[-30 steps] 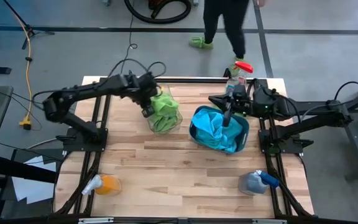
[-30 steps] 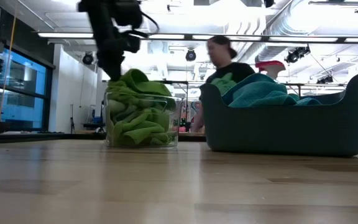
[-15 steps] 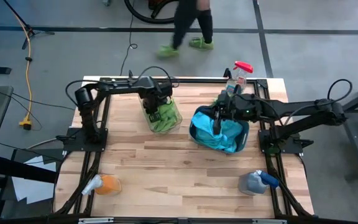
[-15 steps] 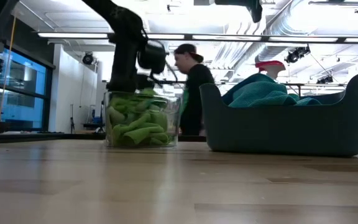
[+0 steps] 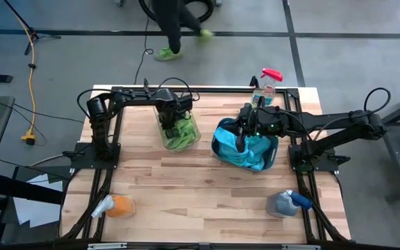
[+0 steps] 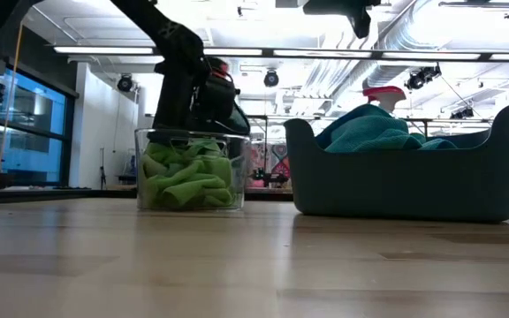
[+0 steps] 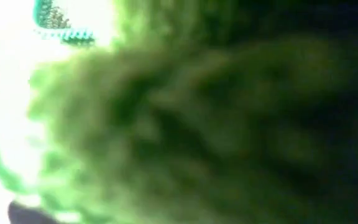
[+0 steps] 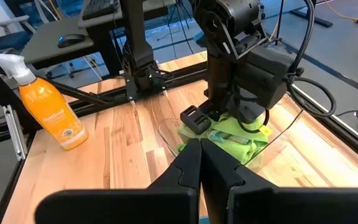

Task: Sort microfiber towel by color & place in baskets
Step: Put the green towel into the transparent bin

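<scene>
The clear basket [image 5: 183, 141] [image 6: 193, 177] stands on the table's far left part and is filled with green towels [image 5: 178, 139] [image 6: 188, 172] [image 8: 229, 140]. My left gripper [image 5: 171, 119] [image 6: 193, 110] is down in its mouth, on top of the green pile, and green cloth [image 7: 197, 124] fills its wrist view. The dark teal basket [image 5: 214, 147] [image 6: 405, 185] stands to the right and holds blue towels [image 5: 255, 149] [image 6: 369, 132]. My right gripper [image 5: 239, 144] [image 8: 199, 158] is shut and hangs above the teal basket, clear of the towels.
An orange spray bottle [image 5: 117, 206] [image 8: 48, 112] stands at the near left corner and a blue-grey one [image 5: 287, 203] at the near right. A red-capped bottle [image 5: 266, 83] stands at the far edge. A person [image 5: 172, 21] walks beyond the far edge. Bare wood lies between the baskets and the near edge.
My left gripper has come down into the clear basket's mouth. The green towels, heaped above the rim a second ago, now sit at or below it. My right gripper has shifted slightly toward the table's left over the teal basket. The person has walked leftward.
</scene>
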Tool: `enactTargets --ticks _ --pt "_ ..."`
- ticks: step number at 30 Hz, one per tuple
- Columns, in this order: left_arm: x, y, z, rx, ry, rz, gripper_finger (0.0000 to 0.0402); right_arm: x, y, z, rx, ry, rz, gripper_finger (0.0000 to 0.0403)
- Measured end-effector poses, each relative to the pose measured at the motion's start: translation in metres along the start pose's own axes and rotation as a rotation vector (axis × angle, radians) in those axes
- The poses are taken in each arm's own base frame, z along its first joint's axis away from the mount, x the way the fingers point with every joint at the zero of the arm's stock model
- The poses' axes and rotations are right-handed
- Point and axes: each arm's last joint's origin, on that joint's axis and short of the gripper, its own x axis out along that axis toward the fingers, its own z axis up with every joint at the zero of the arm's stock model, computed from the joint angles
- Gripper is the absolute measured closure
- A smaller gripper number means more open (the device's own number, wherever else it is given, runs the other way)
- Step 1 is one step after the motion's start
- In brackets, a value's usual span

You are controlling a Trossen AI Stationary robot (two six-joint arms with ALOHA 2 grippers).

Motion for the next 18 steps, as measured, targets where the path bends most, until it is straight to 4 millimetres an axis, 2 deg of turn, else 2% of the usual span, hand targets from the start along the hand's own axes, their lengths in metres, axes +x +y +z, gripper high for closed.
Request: enactTargets --ticks 6,12,18 --pt "-0.014 0.003 -0.005 -0.024 0.008 -0.046 0.0289 0.0 0.0 0.0 0.0 0.0 0.0 0.0403" --pt "-0.056 0.006 -0.013 -0.053 -0.122 -0.049 0.0226 0.0 0.0 0.0 0.0 -0.001 0.0 0.0403" --pt "-0.097 0.007 -0.035 -0.075 -0.256 -0.069 0.0189 0.0 0.0 0.0 0.0 -0.001 0.0 0.0403"
